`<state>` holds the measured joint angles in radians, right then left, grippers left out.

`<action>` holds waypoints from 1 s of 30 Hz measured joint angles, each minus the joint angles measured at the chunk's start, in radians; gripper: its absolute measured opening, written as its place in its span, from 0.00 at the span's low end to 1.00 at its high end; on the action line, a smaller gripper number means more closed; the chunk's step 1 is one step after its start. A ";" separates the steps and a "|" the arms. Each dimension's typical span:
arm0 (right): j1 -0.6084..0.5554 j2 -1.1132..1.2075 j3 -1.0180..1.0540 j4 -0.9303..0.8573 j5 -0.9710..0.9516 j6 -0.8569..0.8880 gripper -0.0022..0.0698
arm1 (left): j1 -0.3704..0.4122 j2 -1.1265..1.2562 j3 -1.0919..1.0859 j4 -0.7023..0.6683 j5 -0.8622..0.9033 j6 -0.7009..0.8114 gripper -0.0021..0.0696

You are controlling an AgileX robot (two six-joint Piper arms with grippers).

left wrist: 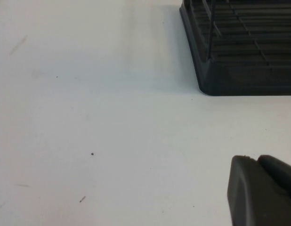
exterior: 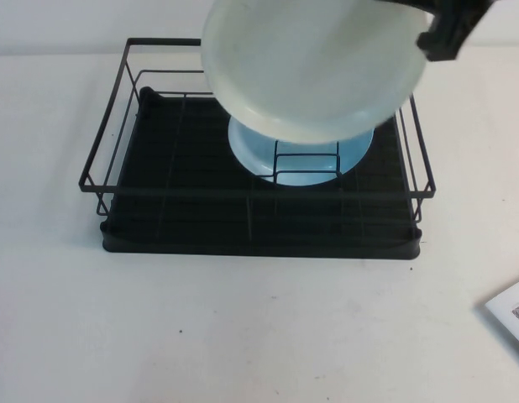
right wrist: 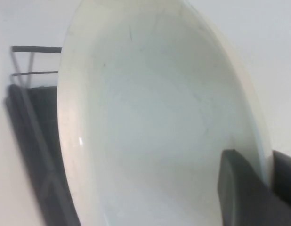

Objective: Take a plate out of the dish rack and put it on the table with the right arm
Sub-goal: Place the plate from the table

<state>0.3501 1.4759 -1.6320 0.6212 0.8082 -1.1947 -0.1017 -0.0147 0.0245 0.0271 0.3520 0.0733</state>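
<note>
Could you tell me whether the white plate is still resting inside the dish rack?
No, the right gripper holds the plate lifted above the dish rack.

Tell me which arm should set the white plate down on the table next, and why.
Right. The right tool already pinches the plate by its rim, lifted above the dish rack. The left tool sits low over the bare table near a rack corner, holding nothing.
</note>
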 joint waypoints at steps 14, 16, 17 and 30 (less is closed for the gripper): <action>0.059 -0.275 0.249 -0.224 0.218 0.820 0.11 | 0.000 0.000 0.000 0.000 0.000 0.000 0.02; 0.081 -0.312 0.344 -0.255 0.163 0.958 0.11 | 0.000 0.000 0.000 0.000 0.000 0.000 0.02; 0.091 -0.328 0.397 -0.263 0.131 1.025 0.11 | 0.000 0.000 0.000 0.000 0.000 0.000 0.02; 0.149 -0.171 0.776 -0.151 -0.168 1.348 0.11 | 0.000 0.000 0.000 0.000 0.000 0.000 0.02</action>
<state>0.4993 1.3053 -0.8557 0.4705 0.6403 0.1534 -0.1017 -0.0147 0.0245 0.0271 0.3520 0.0733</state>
